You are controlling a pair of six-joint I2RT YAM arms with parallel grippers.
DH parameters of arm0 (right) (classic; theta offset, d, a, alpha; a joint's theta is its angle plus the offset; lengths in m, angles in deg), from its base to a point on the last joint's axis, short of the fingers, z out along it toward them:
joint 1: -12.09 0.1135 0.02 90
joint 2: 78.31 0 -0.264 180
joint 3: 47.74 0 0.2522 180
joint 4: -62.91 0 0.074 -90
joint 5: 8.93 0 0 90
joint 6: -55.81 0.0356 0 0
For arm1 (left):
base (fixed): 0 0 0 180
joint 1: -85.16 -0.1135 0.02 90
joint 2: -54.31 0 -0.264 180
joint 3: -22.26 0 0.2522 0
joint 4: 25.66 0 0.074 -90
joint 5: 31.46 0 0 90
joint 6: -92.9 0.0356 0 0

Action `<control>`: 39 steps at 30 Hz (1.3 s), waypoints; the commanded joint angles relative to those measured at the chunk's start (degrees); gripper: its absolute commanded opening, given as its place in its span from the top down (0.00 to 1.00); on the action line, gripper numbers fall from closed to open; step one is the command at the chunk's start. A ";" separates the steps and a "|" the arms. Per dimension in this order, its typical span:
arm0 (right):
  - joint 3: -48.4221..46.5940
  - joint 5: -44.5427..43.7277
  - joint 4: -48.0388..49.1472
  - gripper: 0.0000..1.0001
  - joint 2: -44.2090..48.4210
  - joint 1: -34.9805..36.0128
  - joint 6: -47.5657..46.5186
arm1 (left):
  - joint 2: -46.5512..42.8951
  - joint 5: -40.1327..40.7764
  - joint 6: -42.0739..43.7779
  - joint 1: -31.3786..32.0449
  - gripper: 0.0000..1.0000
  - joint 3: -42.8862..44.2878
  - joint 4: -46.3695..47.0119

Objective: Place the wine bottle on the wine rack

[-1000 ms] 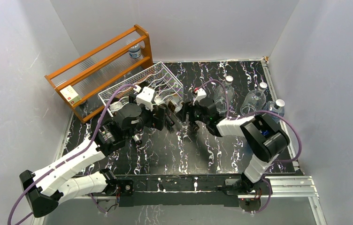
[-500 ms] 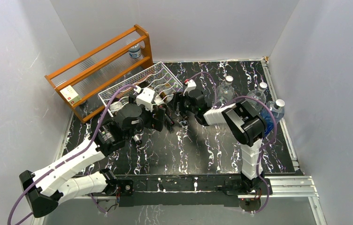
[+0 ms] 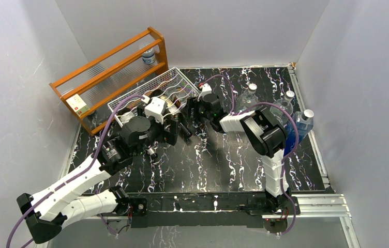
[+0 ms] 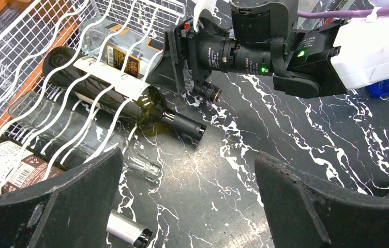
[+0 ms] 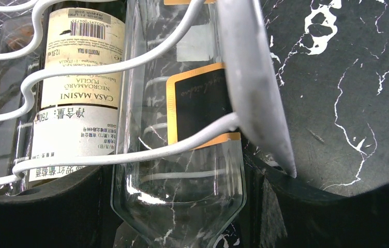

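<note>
Movement on the right side: within the last second the right arm has shifted a short way over the black, white-veined marble counter (image 3: 223,165), closer in to the white wire-mesh wine rack (image 3: 153,82). The right tool (image 3: 190,110) now sits at the rack's near edge, and it has brought the clear glass wine bottle (image 5: 182,170) with it. The wrist view shows the bottle's shoulder clamped between the two dark fingers, while its body and its black, orange-edged label already lie under the wavy white wires. Right beside it lies a dark green bottle with a cream label (image 4: 115,85), already in the next cradle.

The left arm has eased back a touch. The left tool (image 4: 187,206) hovers over the counter in front of the rack, jaws spread wide, carrying nothing.

So the delivery looks nearly done: the bottle is in the rack, but the grip is not yet released. Whether the bottle is fully seated in its cradle, I cannot tell. Letting go and backing out without dragging the neck seems the next call.
</note>
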 commanded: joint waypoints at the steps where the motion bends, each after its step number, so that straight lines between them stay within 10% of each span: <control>1: -3.89 -0.46 10.10 0.66 0.42 0.02 0.00 | -0.99 0.49 -0.68 0.10 0.02 1.02 -1.39; 16: -1.04 -5.50 6.22 0.04 3.89 -0.08 5.54 | -1.01 -0.03 -1.45 0.07 0.02 0.40 -1.72; 39: 11.49 -1.55 -3.16 0.03 19.05 -1.23 -4.53 | -3.26 -0.08 -1.08 0.07 0.02 0.32 -2.77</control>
